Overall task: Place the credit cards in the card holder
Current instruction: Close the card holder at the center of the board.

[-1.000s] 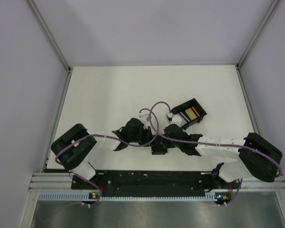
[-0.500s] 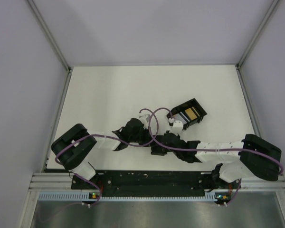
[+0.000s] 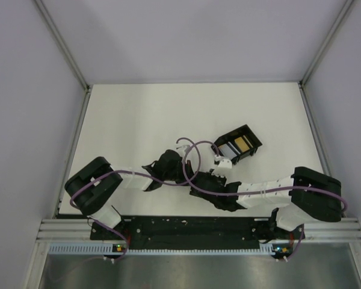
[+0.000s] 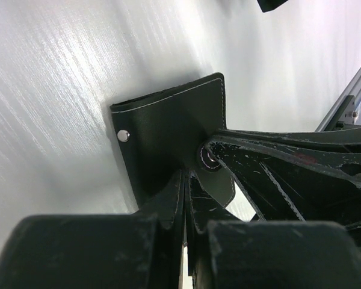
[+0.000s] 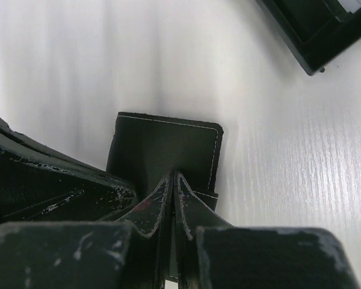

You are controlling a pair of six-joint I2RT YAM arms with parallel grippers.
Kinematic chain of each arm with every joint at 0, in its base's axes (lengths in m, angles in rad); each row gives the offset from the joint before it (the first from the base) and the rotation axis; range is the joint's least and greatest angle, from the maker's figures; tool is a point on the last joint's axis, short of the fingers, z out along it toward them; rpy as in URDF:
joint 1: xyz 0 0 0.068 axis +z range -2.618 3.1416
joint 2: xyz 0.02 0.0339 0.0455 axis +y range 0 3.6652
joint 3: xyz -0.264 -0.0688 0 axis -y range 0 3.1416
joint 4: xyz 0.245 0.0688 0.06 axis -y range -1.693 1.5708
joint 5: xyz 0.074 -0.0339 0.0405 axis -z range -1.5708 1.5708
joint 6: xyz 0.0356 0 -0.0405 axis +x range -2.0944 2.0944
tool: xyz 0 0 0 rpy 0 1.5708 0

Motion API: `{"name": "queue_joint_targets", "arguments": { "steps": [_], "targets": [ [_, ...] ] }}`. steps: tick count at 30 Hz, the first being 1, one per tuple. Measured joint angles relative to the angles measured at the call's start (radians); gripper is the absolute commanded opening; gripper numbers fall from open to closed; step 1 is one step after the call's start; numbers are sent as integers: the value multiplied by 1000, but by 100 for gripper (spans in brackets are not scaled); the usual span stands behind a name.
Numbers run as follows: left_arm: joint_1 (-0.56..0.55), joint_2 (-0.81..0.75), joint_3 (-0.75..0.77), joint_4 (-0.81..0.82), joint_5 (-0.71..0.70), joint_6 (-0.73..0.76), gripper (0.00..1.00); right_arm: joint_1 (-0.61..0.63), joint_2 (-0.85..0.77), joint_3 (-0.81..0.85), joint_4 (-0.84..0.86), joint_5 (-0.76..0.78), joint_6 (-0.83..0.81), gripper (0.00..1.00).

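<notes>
Walls (image 3: 192,36), pale grey, enclose the white table (image 3: 138,114) holding the card holder (image 5: 162,147).

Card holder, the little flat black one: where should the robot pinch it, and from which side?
By a thin stitched edge, coming in low from the side. The card holder is flat and thin, so its broad face gives two fingers nothing to close on. The left gripper and the right gripper seem to pinch it that way, each at an edge.
</notes>
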Motion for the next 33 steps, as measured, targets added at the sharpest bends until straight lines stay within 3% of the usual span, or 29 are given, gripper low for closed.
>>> {"name": "queue_joint_targets", "arguments": {
  "steps": [8, 16, 21, 24, 28, 33],
  "targets": [
    [-5, 1, 0, 3, 0, 0, 0, 5, -48, 26, -119, -65, -66, 0],
    [-5, 2, 0, 4, 0, -2, 0, -86, -185, 34, -188, -224, -185, 0],
    [-5, 1, 0, 3, 0, -2, 0, -92, -308, -21, -169, -317, -151, 12],
    [-5, 0, 0, 2, 0, 1, 6, -101, -359, -108, -164, -370, -87, 31],
    [-5, -5, 0, -8, -2, 9, 16, -136, -400, -213, -152, -436, -21, 36],
    [-5, -16, 8, -31, -4, 27, 20, -194, -417, -238, -76, -524, -15, 43]
  ]
}}
